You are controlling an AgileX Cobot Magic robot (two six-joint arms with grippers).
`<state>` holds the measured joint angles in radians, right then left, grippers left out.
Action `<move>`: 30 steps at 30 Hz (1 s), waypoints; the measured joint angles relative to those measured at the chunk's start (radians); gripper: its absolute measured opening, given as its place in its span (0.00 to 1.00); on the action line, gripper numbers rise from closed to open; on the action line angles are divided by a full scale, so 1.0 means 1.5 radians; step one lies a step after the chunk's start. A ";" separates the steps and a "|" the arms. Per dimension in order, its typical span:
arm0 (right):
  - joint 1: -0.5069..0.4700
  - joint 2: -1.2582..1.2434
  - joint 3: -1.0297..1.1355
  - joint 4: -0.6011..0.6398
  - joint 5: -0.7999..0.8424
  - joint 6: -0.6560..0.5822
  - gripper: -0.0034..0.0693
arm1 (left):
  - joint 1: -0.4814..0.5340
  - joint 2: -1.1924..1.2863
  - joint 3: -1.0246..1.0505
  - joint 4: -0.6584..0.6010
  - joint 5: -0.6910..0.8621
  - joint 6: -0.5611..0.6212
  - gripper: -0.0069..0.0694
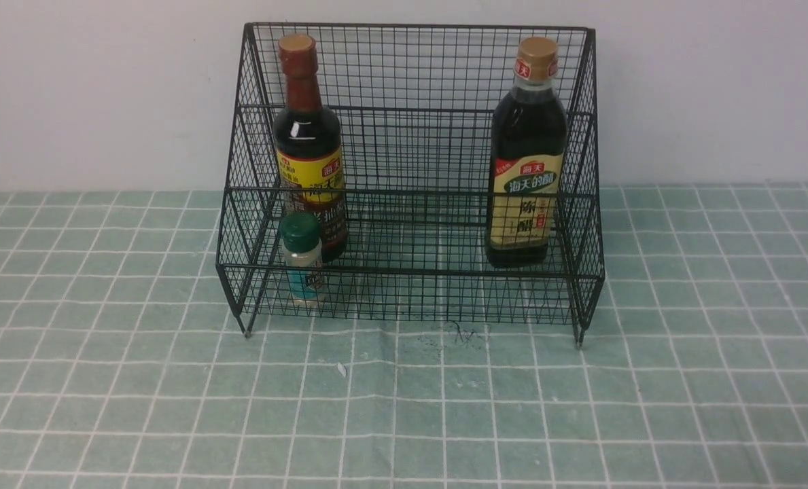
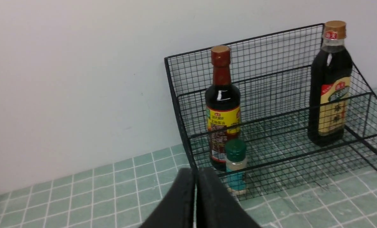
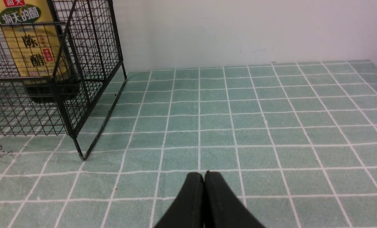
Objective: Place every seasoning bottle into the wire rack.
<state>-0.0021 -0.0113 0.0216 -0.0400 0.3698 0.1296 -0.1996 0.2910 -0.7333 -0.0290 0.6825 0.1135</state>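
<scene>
The black wire rack [image 1: 410, 193] stands against the wall. Inside it, the red-necked bottle with yellow-red label [image 1: 308, 146] stands upright at the left. The tiny green-capped shaker [image 1: 302, 259] stands in front of it on the lower tier. The tan-capped bottle with beige label [image 1: 527, 153] stands upright at the right. All three also show in the left wrist view: red-necked bottle [image 2: 222, 107], shaker [image 2: 236, 166], tan-capped bottle [image 2: 331, 85]. My left gripper [image 2: 196, 172] is shut and empty, short of the rack [image 2: 270, 104]. My right gripper [image 3: 204, 174] is shut and empty, beside the rack [image 3: 80, 63]. Neither gripper shows in the front view.
A green checked cloth [image 1: 404, 407] covers the table. A small white scrap [image 1: 341, 369] and dark scribble marks [image 1: 461, 334] lie in front of the rack. A white wall [image 1: 91, 88] runs behind.
</scene>
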 joint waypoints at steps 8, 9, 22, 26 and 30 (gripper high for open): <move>0.000 0.000 0.000 0.000 0.000 0.000 0.03 | 0.091 -0.168 0.326 0.007 -0.218 0.000 0.08; 0.000 0.000 0.000 0.000 0.000 0.000 0.03 | 0.098 -0.181 0.355 0.007 -0.231 0.000 0.08; 0.000 0.000 0.000 0.000 0.000 -0.018 0.03 | 0.115 -0.202 0.507 0.006 -0.210 0.000 0.08; 0.000 0.000 0.000 0.000 0.000 -0.018 0.03 | 0.115 -0.202 0.507 0.006 -0.209 0.000 0.08; 0.000 0.000 0.000 0.000 0.000 -0.019 0.03 | 0.115 -0.202 0.507 0.006 -0.209 0.000 0.08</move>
<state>-0.0021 -0.0113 0.0216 -0.0400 0.3698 0.1008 -0.0273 -0.0117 0.0278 -0.0194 0.3697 0.1135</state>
